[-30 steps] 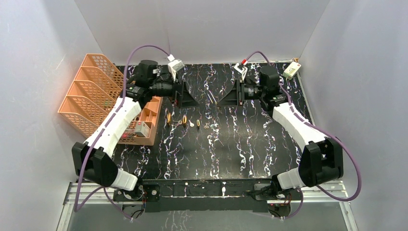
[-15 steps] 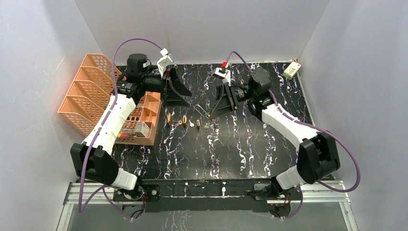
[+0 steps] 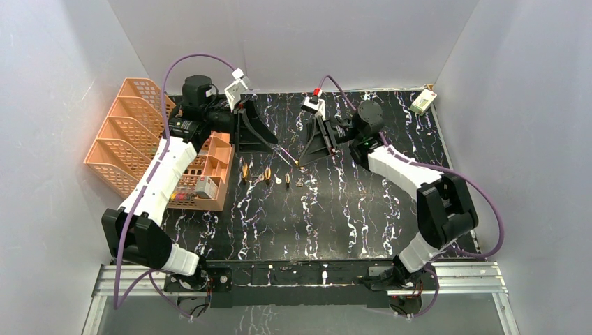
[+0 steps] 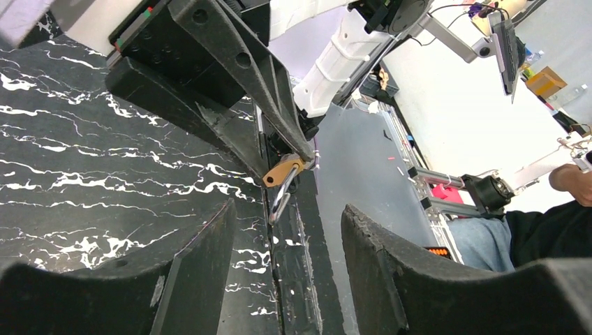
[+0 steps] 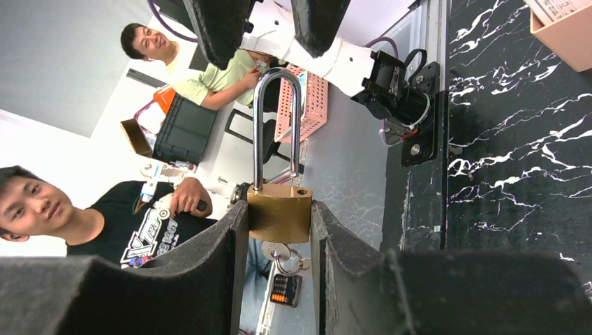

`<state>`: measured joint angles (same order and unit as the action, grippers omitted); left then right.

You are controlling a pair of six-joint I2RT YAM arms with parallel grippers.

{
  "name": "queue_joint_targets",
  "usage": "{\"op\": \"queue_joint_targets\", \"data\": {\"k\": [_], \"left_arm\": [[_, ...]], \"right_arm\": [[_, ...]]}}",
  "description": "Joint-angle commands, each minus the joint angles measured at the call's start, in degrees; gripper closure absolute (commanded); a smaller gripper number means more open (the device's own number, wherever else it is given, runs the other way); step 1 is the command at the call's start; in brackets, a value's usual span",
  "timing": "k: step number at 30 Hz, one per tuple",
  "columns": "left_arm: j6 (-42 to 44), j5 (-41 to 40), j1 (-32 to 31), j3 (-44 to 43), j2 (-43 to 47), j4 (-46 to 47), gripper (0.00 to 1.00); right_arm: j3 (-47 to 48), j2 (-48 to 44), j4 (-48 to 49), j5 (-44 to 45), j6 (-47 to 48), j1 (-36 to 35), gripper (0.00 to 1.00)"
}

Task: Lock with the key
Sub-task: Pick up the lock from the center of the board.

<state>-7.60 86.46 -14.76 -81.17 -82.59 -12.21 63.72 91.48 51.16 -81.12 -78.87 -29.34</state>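
Note:
A brass padlock (image 5: 279, 213) is clamped by its body between my right gripper's (image 5: 278, 206) fingers, which are shut on it. Its steel shackle (image 5: 276, 125) stands raised, one leg out of its hole. The key (image 5: 274, 251) sits in the padlock's underside with a ring hanging from it. In the top view the right gripper (image 3: 301, 157) holds the padlock (image 3: 296, 162) above the table's middle, its shackle (image 3: 285, 153) pointing at my left gripper (image 3: 269, 143). In the left wrist view the shackle (image 4: 279, 199) reaches to the mouth of my open left gripper (image 4: 286, 213), touching neither finger.
Several small brass locks (image 3: 267, 173) and loose keys (image 3: 299, 183) lie on the black marbled table (image 3: 349, 202) below the grippers. An orange basket rack (image 3: 129, 132) and orange tray (image 3: 222, 162) stand at the left. A white box (image 3: 422, 102) sits at the back right corner.
The right arm swung toward the middle and brought the padlock left. The left gripper turned toward the shackle and its jaws narrowed.

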Motion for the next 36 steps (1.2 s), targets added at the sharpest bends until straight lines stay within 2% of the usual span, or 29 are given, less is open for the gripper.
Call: {"op": "queue_joint_targets", "data": {"k": [1,8,18,20,22,23,28,34,36], "left_arm": [[-0.85,2.43,-0.78,0.08,2.88,1.83,0.46],[-1.06,1.29,-1.35,0.29,2.44,2.18,0.45],[-1.38,1.02,-1.96,0.39,2.23,2.49,0.59],[-1.56,1.14,-1.92,0.56,2.26,2.61,0.69],[-1.63,0.94,-1.88,0.68,2.33,2.68,0.89],[-1.57,0.85,-1.93,0.88,2.42,2.7,0.91],[-1.73,0.78,-1.87,1.88,2.81,2.82,0.88],[-2.47,-0.11,-1.91,1.78,2.95,2.61,0.67],[-2.46,-0.45,-1.87,1.76,3.03,2.54,0.67]], "right_arm": [[4.41,1.16,9.76,1.22,-5.66,-0.44,0.78],[6.32,2.96,11.69,1.49,-7.65,-1.15,0.78],[6.94,4.74,14.09,2.11,-9.67,-1.35,0.78],[6.87,4.92,14.37,2.11,-9.93,-1.42,0.78],[6.85,4.95,14.54,2.2,-10.13,-1.37,0.78],[6.9,5.01,14.69,2.25,-10.22,-1.41,0.78],[7.65,5.22,15.46,2.02,-10.99,-1.38,0.78],[8.85,5.45,15.55,1.58,-11.35,-1.33,0.78],[8.96,5.4,15.55,1.61,-11.47,-1.41,0.78]]}}
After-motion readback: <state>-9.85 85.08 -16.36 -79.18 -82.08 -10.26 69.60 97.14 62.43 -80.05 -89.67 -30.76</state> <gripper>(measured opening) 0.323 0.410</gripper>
